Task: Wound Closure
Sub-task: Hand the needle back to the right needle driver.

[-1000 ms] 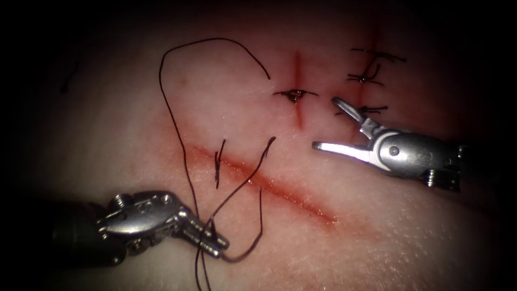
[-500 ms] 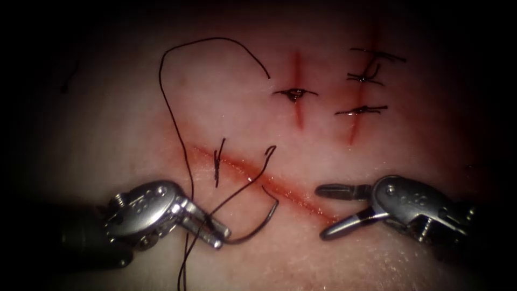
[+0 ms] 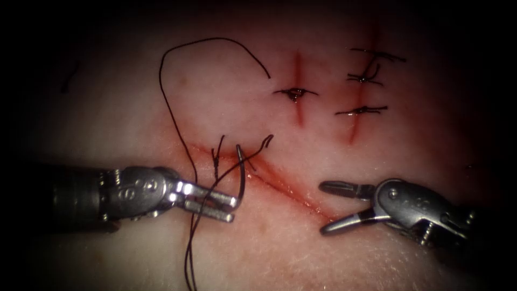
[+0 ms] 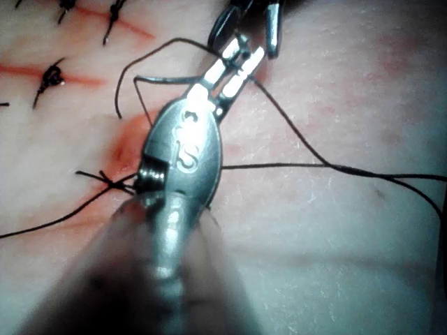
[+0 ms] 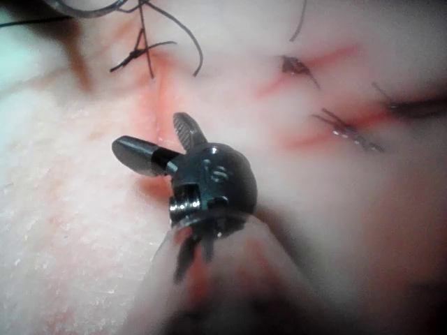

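Observation:
The tissue's long slanted cut [image 3: 285, 188] carries one knotted stitch [image 3: 217, 157] near its left end. My left tool [image 3: 232, 209] lies below and left of the cut, shut on the curved needle [image 3: 243, 172] near its tail. The needle arcs upward, and its tip rests at the cut's edge just right of that stitch; I cannot tell whether it is in the tissue. Dark thread [image 3: 168, 102] loops wide over the tissue on the left and runs down past the left jaws [image 4: 237, 63]. My right tool [image 3: 323, 208] stands open by the cut's right end, holding nothing [image 5: 147, 132].
Two short cuts above hold finished stitches [image 3: 295, 94] [image 3: 361, 110] with cut thread ends. A thread end [image 3: 267, 141] curls above the long cut. Red fluid stains the tissue along the cuts.
The left tool has moved up and turned, swinging the needle from below the cut up to its edge. The right tool dropped from the upper right to the cut's right end, then stayed still.

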Robot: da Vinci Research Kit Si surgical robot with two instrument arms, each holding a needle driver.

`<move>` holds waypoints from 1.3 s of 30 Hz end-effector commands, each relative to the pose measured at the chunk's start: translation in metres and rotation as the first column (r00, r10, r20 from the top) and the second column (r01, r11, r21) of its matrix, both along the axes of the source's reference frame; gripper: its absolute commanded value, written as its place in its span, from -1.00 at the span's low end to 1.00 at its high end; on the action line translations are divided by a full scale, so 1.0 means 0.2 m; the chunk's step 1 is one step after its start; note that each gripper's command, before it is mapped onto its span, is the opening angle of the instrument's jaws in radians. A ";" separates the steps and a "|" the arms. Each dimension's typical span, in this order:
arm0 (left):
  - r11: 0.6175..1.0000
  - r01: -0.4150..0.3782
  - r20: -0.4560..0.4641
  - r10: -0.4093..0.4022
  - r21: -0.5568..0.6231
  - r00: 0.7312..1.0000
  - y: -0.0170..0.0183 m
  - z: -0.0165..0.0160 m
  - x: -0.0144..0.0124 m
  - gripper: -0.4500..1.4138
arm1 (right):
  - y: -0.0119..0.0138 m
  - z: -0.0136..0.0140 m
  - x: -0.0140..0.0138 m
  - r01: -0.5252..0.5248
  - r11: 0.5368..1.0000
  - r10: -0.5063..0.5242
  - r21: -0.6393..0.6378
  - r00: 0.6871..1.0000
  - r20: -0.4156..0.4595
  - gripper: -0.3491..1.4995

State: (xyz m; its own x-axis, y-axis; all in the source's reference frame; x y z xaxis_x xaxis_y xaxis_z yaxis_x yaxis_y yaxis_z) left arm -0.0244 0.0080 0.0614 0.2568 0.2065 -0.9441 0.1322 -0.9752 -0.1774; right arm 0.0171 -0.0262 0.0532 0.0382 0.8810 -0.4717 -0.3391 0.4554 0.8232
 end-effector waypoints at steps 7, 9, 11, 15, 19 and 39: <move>0.994 0.041 -0.116 -0.053 -0.104 0.992 0.004 0.006 -0.004 -1.00 | 0.001 0.000 0.020 -0.151 0.901 0.196 0.407 0.978 -0.070 0.87; 0.992 0.013 -0.159 -0.033 -0.128 0.987 0.001 0.008 -0.005 -1.00 | 0.001 0.000 0.024 -0.150 0.867 0.216 0.475 0.972 -0.087 0.82; 0.989 -0.001 -0.200 -0.028 -0.145 0.979 -0.002 0.011 -0.006 -1.00 | 0.002 0.000 0.027 -0.141 0.859 0.214 0.492 0.972 -0.096 0.76; 0.981 -0.042 -0.325 -0.022 -0.191 0.945 -0.012 0.021 -0.011 -1.00 | 0.004 0.001 0.036 -0.139 0.815 0.236 0.563 0.966 -0.103 0.73; 0.973 -0.073 -0.393 -0.019 -0.219 0.919 -0.019 0.027 -0.013 -1.00 | 0.005 0.001 0.044 -0.122 0.792 0.216 0.598 0.972 -0.088 0.71; 0.953 -0.131 -0.443 -0.003 -0.271 0.896 -0.027 0.020 -0.014 -1.00 | 0.002 0.018 0.065 -0.003 0.783 0.092 0.623 0.990 -0.110 0.65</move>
State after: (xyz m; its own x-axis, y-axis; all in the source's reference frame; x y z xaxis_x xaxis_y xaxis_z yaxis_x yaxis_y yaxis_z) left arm -0.0266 0.0030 0.0648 -0.1983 -0.0908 -0.9759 0.1723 -0.9834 0.0565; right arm 0.0291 -0.0262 0.0566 -0.0313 0.9831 0.1802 -0.2202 -0.1826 0.9582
